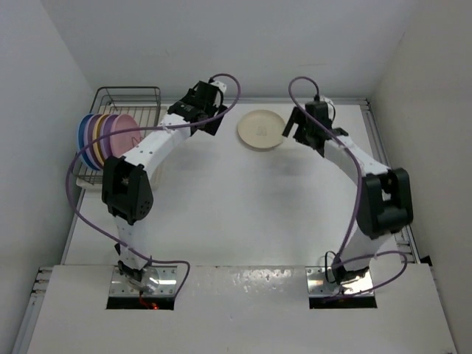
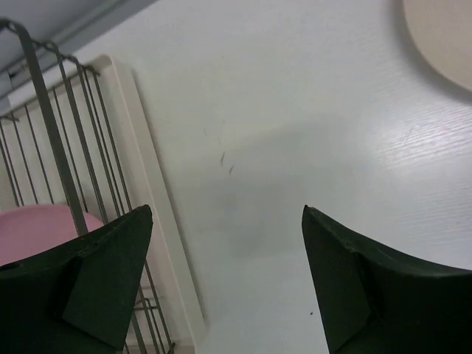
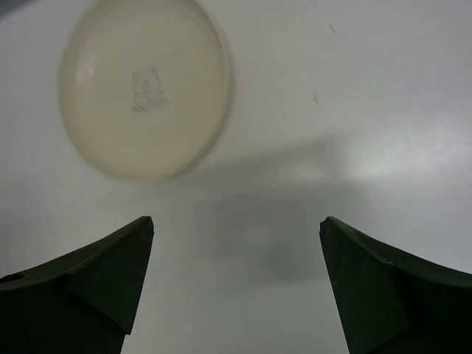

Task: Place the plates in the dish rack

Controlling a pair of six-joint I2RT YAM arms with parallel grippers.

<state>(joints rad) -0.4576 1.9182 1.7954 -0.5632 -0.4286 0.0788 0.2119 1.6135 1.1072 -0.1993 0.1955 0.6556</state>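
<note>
White table (image 1: pixel 243 210), cream plate (image 1: pixel 261 130), centre mark (image 3: pixel 147 89) perhaps lettering, illegible

Five plates (image 1: pixel 99 140) upright in one dish rack (image 1: pixel 127 90), one cream plate (image 1: pixel 260 130) flat on the single table (image 1: pixel 243 214): six altogether. Two arms: left arm (image 1: pixel 147 151), right arm (image 1: pixel 354 158). Two grippers: left gripper (image 2: pixel 225 273), right gripper (image 3: pixel 236 284).

We see both arms rising from their bases, bent at the elbow and reaching forward. The left arm (image 1: pixel 151 144) angles inward at the wrist; its jaws stand wide apart, with nothing between the fingers (image 2: pixel 96 287). The right arm (image 1: pixel 352 156) mirrors this pose; its jaws also stand wide apart, and its fingers (image 3: pixel 391 291) grip nothing.
</note>
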